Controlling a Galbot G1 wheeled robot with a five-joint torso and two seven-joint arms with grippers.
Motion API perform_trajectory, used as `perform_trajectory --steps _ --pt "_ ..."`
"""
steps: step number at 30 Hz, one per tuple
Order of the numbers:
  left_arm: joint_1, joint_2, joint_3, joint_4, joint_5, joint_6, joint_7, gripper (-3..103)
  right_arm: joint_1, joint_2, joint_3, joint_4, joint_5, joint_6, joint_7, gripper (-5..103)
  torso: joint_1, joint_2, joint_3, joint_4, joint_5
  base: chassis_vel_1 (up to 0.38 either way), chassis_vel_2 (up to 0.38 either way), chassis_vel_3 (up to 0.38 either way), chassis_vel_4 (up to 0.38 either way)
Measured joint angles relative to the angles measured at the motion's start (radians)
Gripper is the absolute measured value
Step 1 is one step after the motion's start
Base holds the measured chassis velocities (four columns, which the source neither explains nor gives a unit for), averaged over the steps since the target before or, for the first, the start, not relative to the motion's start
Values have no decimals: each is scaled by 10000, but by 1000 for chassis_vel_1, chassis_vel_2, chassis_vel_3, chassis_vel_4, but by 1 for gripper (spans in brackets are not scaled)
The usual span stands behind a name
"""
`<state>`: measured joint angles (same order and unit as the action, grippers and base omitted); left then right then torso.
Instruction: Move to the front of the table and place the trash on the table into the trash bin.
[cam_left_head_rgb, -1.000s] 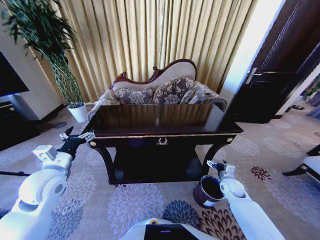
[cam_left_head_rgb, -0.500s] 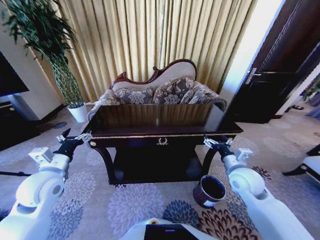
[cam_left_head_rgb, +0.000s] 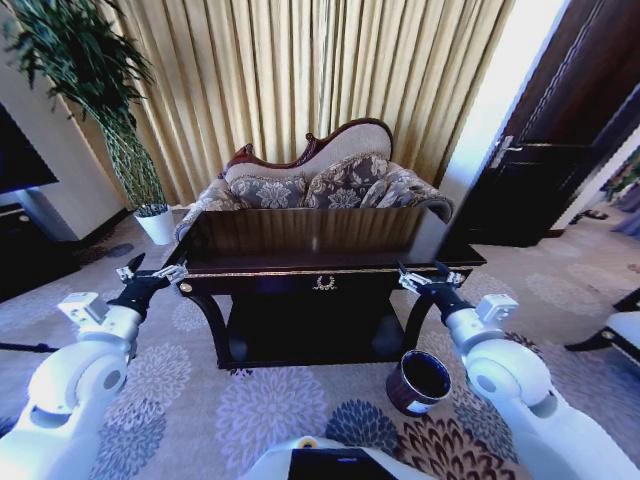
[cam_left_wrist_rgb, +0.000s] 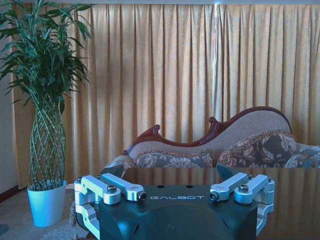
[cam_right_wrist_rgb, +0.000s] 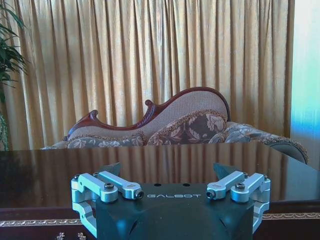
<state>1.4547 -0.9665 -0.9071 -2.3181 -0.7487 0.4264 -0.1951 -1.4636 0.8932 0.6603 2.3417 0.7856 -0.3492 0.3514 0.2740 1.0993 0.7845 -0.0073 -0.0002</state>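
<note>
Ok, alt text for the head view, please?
A dark glossy table fills the centre, its top bare of trash, with the open left gripper and open right gripper raised at its front corners. A brown trash bin stands on the carpet below the right gripper.

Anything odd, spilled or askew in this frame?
Nothing spilled or damaged. One oddity: the table top shows no trash. The trash bin stands upright by its right leg; both tools, left and right, are open.
</note>
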Motion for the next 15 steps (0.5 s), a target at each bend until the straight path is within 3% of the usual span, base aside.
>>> perform_trajectory --steps 15 --pt "137 -25 0 -343 -32 209 -39 100 286 25 -112 -605 -343 21 -23 100 0 0 0 1 0 5 -7 -4 2"
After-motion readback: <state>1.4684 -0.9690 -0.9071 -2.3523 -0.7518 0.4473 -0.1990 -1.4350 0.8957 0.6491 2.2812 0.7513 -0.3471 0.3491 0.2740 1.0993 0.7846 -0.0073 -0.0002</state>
